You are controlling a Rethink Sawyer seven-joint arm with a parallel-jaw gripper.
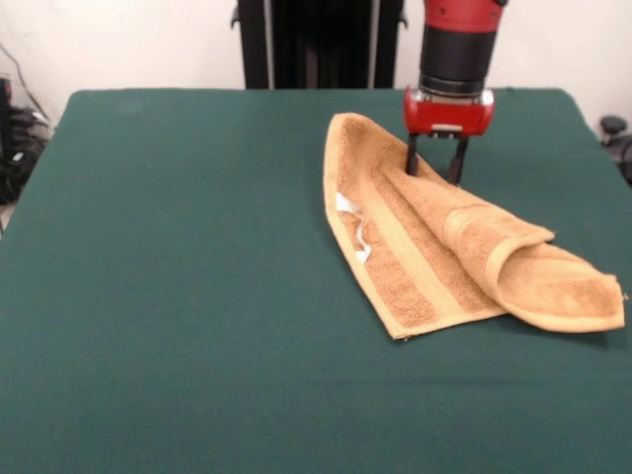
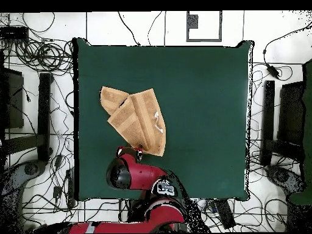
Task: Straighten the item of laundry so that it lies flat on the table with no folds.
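Note:
The tan towel (image 1: pixel 434 247) lies folded on the green table (image 1: pixel 178 296), right of centre. Its right end is doubled over into a thick fold (image 1: pixel 553 281), and a white care tag (image 1: pixel 351 215) shows near its left edge. My gripper (image 1: pixel 434 164) stands upright at the towel's far edge. Its two dark fingers (image 1: pixel 412 158) are apart, with their tips down on the cloth, and nothing is lifted. In the overhead view the towel (image 2: pixel 137 119) lies on the left half of the table (image 2: pixel 207 109), with the gripper (image 2: pixel 135 149) at the towel's lower edge.
The robot's arm and base (image 2: pixel 140 177) reach over the table's bottom edge in the overhead view. Cables and dark equipment (image 2: pixel 36 109) lie on the floor around the table. The black pedestal (image 1: pixel 316 39) stands behind the table's far edge.

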